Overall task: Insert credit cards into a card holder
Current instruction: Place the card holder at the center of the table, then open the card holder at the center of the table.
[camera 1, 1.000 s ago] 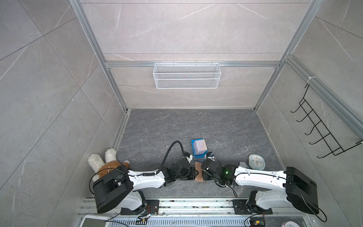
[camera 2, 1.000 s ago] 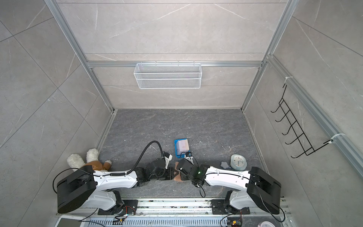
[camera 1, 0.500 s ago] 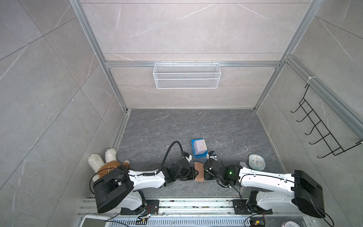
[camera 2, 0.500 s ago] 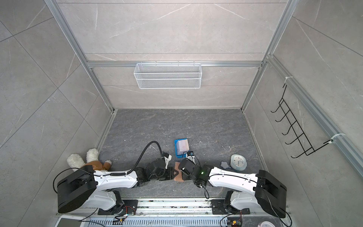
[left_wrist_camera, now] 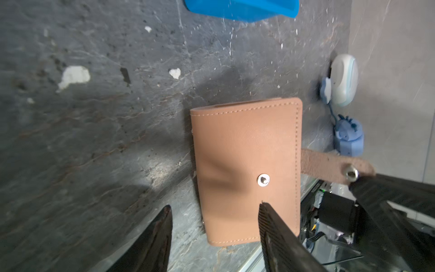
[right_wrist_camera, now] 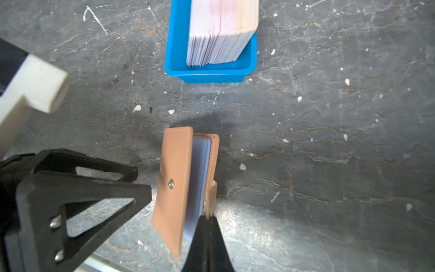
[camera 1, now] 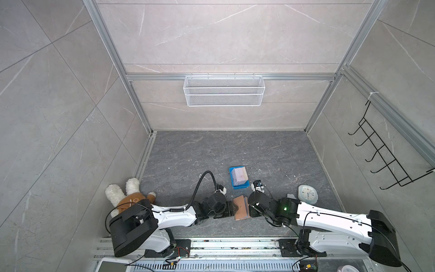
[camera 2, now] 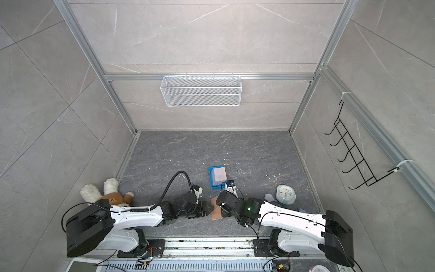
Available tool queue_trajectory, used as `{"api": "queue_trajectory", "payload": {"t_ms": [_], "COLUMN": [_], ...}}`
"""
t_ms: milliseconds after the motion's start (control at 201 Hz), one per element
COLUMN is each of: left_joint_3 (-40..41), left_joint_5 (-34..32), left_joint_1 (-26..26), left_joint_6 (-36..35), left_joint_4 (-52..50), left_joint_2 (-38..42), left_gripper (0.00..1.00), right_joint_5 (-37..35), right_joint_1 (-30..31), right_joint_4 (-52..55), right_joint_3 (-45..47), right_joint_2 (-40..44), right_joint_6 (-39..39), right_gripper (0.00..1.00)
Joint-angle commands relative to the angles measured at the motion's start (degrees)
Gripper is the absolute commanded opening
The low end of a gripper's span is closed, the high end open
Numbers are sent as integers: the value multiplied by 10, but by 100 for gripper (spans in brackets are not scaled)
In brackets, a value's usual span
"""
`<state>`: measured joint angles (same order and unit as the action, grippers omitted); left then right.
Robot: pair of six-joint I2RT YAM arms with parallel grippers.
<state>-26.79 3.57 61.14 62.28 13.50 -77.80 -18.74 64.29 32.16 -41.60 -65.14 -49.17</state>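
The tan card holder (camera 1: 240, 207) (camera 2: 215, 208) stands half open on the floor between my two arms, bluish sleeves showing inside (right_wrist_camera: 200, 169). My right gripper (right_wrist_camera: 207, 217) (camera 1: 249, 209) is shut on its snap tab (left_wrist_camera: 329, 167). My left gripper (left_wrist_camera: 215, 207) (camera 1: 229, 210) is open, its fingers spread on either side of the cover's (left_wrist_camera: 244, 146) near edge. I cannot tell whether they touch it. The credit cards (right_wrist_camera: 219, 30) (camera 1: 239, 175) stand as a stack in a blue tray (right_wrist_camera: 174, 47) just beyond the holder.
A plush toy (camera 1: 127, 195) lies by the left wall and a small clock (camera 1: 307, 194) by the right arm. A small blue object (left_wrist_camera: 348, 136) sits near the clock. A wire basket (camera 1: 223, 90) hangs on the back wall, a hook rack (camera 1: 386, 155) on the right wall.
My left gripper has opened and let go of the card holder's cover. The right gripper stays shut on the tab, and its arm has shifted a little.
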Motion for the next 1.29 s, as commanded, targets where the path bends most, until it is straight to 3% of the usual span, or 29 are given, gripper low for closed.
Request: {"api": "queue_trajectory", "payload": {"t_ms": [0, 343, 856, 1289], "left_joint_3": [1, 2, -10, -15], "left_joint_5": [-2, 19, 20, -8], "left_joint_1": [2, 3, 3, 3], "left_joint_6": [-2, -2, -10, -3], "left_joint_4": [-5, 14, -6, -37], "left_joint_2": [23, 54, 55, 28], "left_gripper": [66, 79, 85, 57], "right_joint_5": [-20, -17, -15, -77], "right_joint_1": [11, 43, 65, 64], "right_joint_4": [38, 28, 9, 86], "right_joint_3": [-26, -54, -72, -55], "right_joint_2": [10, 10, 14, -15], "right_joint_6": [15, 34, 52, -12], "right_gripper": [0, 0, 0, 0]}}
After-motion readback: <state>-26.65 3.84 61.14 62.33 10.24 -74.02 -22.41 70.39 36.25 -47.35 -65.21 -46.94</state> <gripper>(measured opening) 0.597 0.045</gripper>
